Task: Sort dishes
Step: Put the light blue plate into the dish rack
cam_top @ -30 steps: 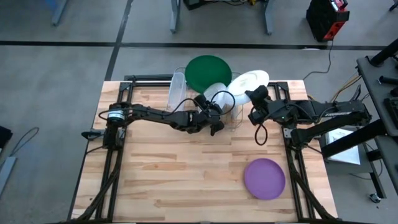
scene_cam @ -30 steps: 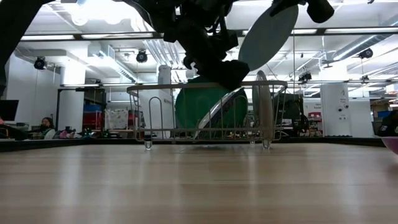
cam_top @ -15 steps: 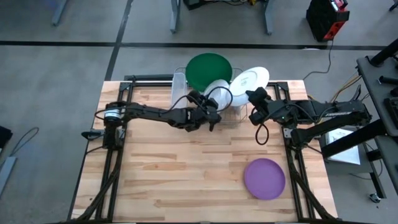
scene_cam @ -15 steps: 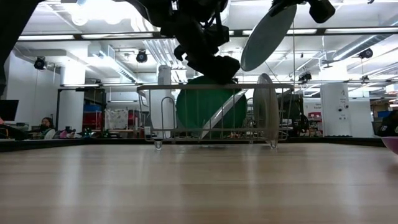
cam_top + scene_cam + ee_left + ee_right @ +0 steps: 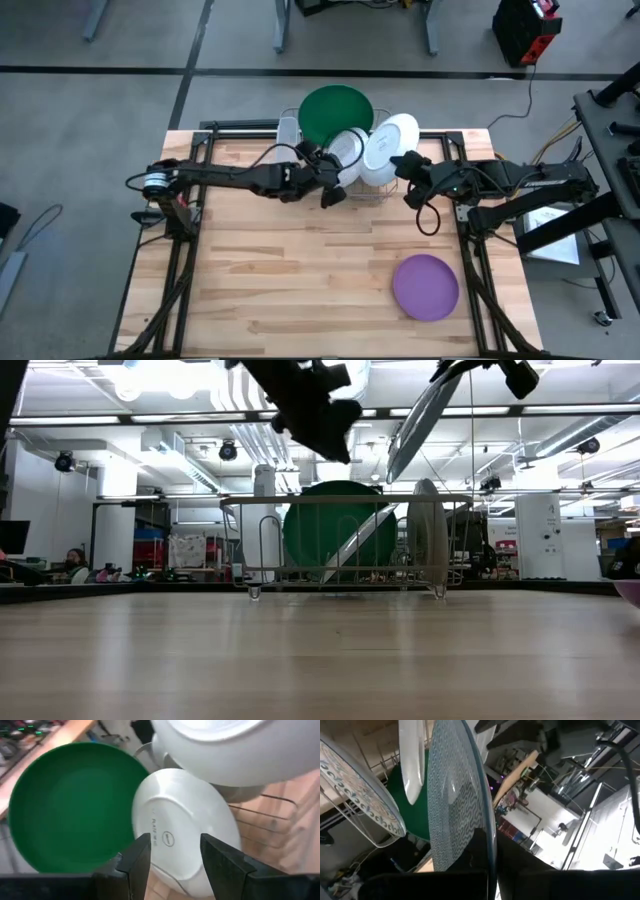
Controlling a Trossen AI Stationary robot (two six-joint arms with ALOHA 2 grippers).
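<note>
Hovering beside the wire rack [image 5: 345, 175], left gripper [image 5: 332, 192] with fingers parted, empty, near 1 white-backed plate [image 5: 347, 150] leaning on the green plate [image 5: 333, 110]. Farther right, right gripper [image 5: 409, 163] clamped on 1 patterned plate [image 5: 388, 150] above the rack; purple plate [image 5: 425, 286] flat on the table [image 5: 260, 280].

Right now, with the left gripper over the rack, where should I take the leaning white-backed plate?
Its raised upper rim, from above. The white-backed plate leans in the wire dish rack before the green plate, lower edge among the wires, so only that thin rim is free. The left gripper is open, facing it. Mind the patterned plate in the right gripper nearby.
</note>
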